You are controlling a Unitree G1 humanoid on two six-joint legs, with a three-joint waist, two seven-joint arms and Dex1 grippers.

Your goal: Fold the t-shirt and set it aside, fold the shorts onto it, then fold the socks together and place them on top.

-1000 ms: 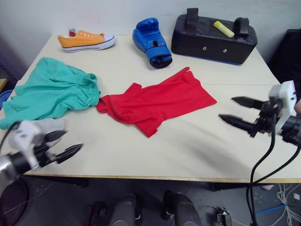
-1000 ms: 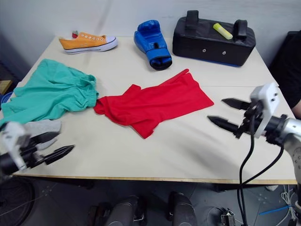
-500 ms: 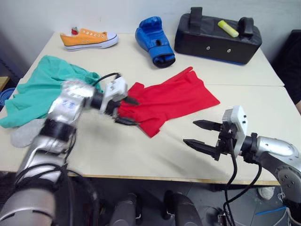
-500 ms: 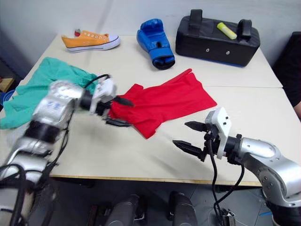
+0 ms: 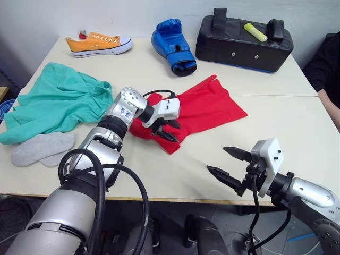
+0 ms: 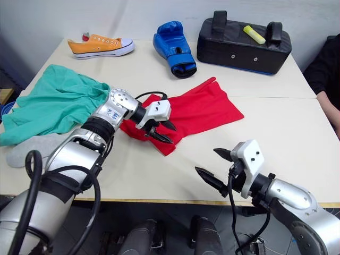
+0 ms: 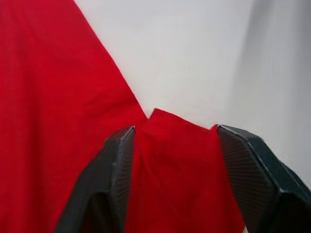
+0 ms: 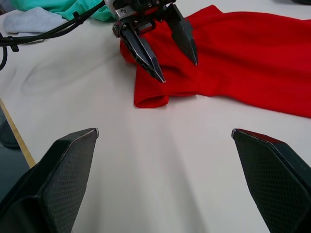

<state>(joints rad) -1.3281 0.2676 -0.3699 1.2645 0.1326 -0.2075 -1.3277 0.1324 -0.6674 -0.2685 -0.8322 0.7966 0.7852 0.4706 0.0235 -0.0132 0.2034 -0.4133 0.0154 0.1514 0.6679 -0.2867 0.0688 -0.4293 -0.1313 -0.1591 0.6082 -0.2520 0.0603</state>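
The red t-shirt [image 5: 207, 109] lies crumpled in the middle of the table. My left gripper [image 5: 171, 132] is open, and its two fingers straddle the shirt's near corner [image 7: 170, 160]; from the right wrist it shows as the left gripper [image 8: 179, 71] with its tips on the red cloth. Left of the shirt the teal shorts [image 5: 58, 101] lie bunched. The grey socks [image 5: 40, 149] rest by the table's near left edge. Over bare table at the near right, my right gripper [image 5: 216, 159] hangs open and empty.
Along the table's far side are an orange sneaker [image 5: 98, 44], a blue boxing glove [image 5: 172, 47] and a black pad [image 5: 241, 45] with a yellow object [image 5: 254, 32] on top. A person's arm [image 5: 330, 109] shows at the right edge.
My left arm swung from the near left edge across to the t-shirt and now straddles its near corner. My right gripper drew in toward the table's near edge, still open.
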